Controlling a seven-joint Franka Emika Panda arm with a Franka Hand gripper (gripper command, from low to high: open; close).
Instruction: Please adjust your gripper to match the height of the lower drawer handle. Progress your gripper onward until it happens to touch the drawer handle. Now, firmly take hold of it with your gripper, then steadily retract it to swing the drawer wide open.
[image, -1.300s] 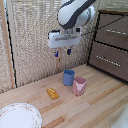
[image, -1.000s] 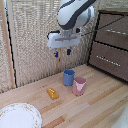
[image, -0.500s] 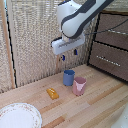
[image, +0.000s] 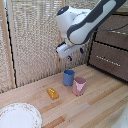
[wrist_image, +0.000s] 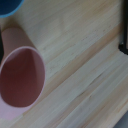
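The hand (image: 75, 54) is seen raised above the worktop (image: 100, 102), over a blue cup (image: 68, 77) and a pink cup (image: 79, 85) standing just beside each other. Nothing is held between its blue-tipped fingers (image: 82, 50); they are parted. The drawer (image: 109, 60) is set at the exterior view's right, shut, its silver drawer handle (image: 109, 60) well apart from the hand. A small yellow object (image: 52, 93) and a patterned plate (image: 20, 115) are placed nearer the exterior view's left.
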